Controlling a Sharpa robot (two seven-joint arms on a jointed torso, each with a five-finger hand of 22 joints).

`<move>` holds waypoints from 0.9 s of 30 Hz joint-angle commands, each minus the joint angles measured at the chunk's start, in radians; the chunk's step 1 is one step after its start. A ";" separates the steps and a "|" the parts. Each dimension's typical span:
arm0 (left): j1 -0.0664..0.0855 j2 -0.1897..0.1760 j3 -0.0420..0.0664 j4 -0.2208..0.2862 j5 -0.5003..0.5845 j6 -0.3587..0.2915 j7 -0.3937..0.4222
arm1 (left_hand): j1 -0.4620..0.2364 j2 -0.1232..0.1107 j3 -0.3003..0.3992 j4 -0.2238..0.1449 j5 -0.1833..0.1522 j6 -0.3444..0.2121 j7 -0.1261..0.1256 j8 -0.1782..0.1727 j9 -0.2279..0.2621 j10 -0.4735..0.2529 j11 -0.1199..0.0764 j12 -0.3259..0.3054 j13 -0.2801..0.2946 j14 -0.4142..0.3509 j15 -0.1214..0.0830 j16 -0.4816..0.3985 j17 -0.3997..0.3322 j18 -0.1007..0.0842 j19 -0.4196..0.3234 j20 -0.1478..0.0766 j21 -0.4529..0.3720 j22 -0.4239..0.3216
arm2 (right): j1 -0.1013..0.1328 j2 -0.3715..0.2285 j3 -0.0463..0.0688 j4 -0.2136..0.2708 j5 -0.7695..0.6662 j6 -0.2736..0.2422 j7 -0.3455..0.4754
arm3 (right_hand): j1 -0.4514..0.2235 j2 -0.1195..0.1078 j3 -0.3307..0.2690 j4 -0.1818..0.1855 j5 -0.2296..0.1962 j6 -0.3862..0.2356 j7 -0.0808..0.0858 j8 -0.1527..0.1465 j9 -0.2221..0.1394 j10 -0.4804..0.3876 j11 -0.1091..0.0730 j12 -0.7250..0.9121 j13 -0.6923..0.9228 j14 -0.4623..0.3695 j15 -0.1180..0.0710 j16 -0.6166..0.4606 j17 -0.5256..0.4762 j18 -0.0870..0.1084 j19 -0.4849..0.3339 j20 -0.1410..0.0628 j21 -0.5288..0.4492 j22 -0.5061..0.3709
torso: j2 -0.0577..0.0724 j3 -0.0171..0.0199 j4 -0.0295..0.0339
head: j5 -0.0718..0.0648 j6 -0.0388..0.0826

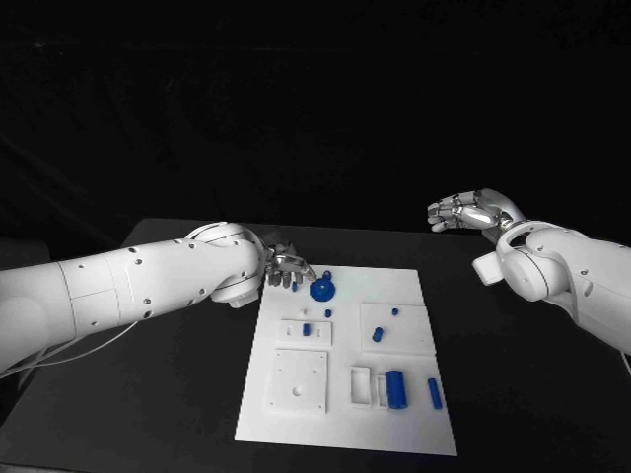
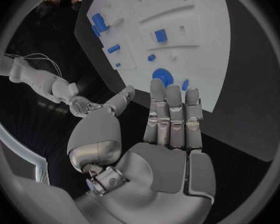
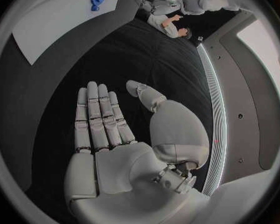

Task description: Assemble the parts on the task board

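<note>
The left hand (image 1: 285,266) hovers, fingers apart and holding nothing, at the task board's (image 1: 401,434) far edge beside a round blue part (image 1: 322,289). The right hand (image 1: 469,210) (also released) hangs near the tabletop's far right corner.

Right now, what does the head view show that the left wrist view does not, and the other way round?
Head view only: the full white board down to its near edge, and the left arm reaching toward the round blue part.

Left wrist view only: the left robot hand from behind, fingers straight, apart and empty, short of the round blue part.

Both: the board, its blue parts, and the right robot hand, away from the board.
</note>
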 commanded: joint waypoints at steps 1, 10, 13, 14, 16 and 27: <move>0.013 0.016 0.001 -0.042 0.039 0.006 0.021 | -0.024 -0.029 -0.017 0.024 -0.003 -0.017 0.003 -0.010 -0.002 -0.007 0.004 -0.012 -0.005 -0.001 0.010 -0.009 -0.005 -0.015 -0.006 -0.098 -0.010 -0.003 | 0.000 0.002 0.001 -0.002 -0.006 0.012 0.008 | 0.005 -0.001 -0.003 -0.005 0.004 -0.007 0.000 0.002 -0.002 0.004 0.002 -0.006 -0.001 -0.004 0.002 -0.004 -0.001 -0.011 -0.005 -0.001 -0.005 0.001 | 0.001 0.0007 0.0002 | 0.001 0.005; 0.023 0.078 0.001 -0.183 -0.009 0.024 0.034 | -0.041 -0.089 0.002 0.092 -0.002 -0.030 0.006 -0.016 0.004 -0.003 0.007 -0.030 -0.007 -0.002 0.015 -0.015 -0.011 -0.012 -0.006 -0.093 -0.021 -0.002 | 0.000 0.004 0.001 -0.003 -0.006 0.012 0.008 | 0.005 0.000 -0.003 -0.005 0.004 -0.007 0.000 0.002 -0.002 0.004 0.002 -0.006 -0.002 -0.004 0.002 -0.004 -0.001 -0.011 -0.006 -0.001 -0.005 0.002 | 0.001 0.0001 -0.0015 | 0.007 0.011; 0.023 0.096 0.001 -0.220 -0.029 0.042 0.033 | -0.014 -0.083 0.010 0.083 -0.002 -0.032 0.007 -0.017 0.006 -0.004 0.008 -0.033 -0.006 -0.004 0.016 -0.015 -0.011 -0.011 -0.008 -0.093 -0.022 0.001 | 0.000 0.004 0.001 -0.003 -0.006 0.011 0.007 | 0.005 0.000 -0.003 -0.005 0.004 -0.007 0.000 0.002 -0.002 0.004 0.002 -0.006 -0.002 -0.004 0.002 -0.004 -0.001 -0.011 -0.006 -0.001 -0.005 0.002 | 0.001 0.0009 -0.0003 | 0.006 0.012; 0.023 0.103 0.001 -0.235 -0.032 0.053 0.034 | 0.003 -0.075 0.012 0.074 -0.002 -0.033 0.007 -0.017 0.007 -0.004 0.008 -0.033 -0.005 -0.004 0.016 -0.015 -0.011 -0.011 -0.008 -0.092 -0.022 0.003 | 0.000 0.004 0.001 -0.003 -0.006 0.011 0.007 | 0.005 0.000 -0.003 -0.005 0.004 -0.007 0.000 0.002 -0.002 0.004 0.002 -0.007 -0.002 -0.004 0.002 -0.004 -0.001 -0.011 -0.006 -0.001 -0.005 0.002 | 0.001 0.0009 -0.0003 | 0.006 0.012; 0.023 0.119 0.000 -0.265 -0.033 0.064 0.035 | 0.019 -0.062 0.006 0.063 -0.002 -0.032 0.008 -0.017 0.009 -0.004 0.009 -0.036 -0.004 -0.006 0.018 -0.015 -0.012 -0.013 -0.009 -0.090 -0.022 0.006 | 0.000 0.005 0.001 -0.003 -0.006 0.011 0.008 | 0.005 0.000 -0.003 -0.005 0.004 -0.006 0.000 0.002 -0.002 0.005 0.002 -0.007 -0.002 -0.004 0.002 -0.004 -0.001 -0.011 -0.006 -0.001 -0.005 0.002 | 0.001 0.0010 -0.0004 | 0.007 0.012; 0.003 0.199 -0.001 -0.406 -0.032 0.135 0.052 | 0.019 -0.036 -0.018 0.062 -0.002 -0.034 0.009 -0.020 0.012 -0.005 0.011 -0.041 0.000 -0.009 0.021 -0.015 -0.013 -0.014 -0.012 -0.086 -0.029 0.010 | 0.000 0.010 0.001 0.000 -0.006 0.012 0.008 | 0.005 0.000 -0.004 -0.004 0.004 -0.006 0.000 0.002 -0.002 0.005 0.002 -0.007 -0.002 -0.004 0.002 -0.004 -0.001 -0.011 -0.006 -0.001 -0.005 0.002 | 0.002 0.0001 -0.0027 | 0.009 0.013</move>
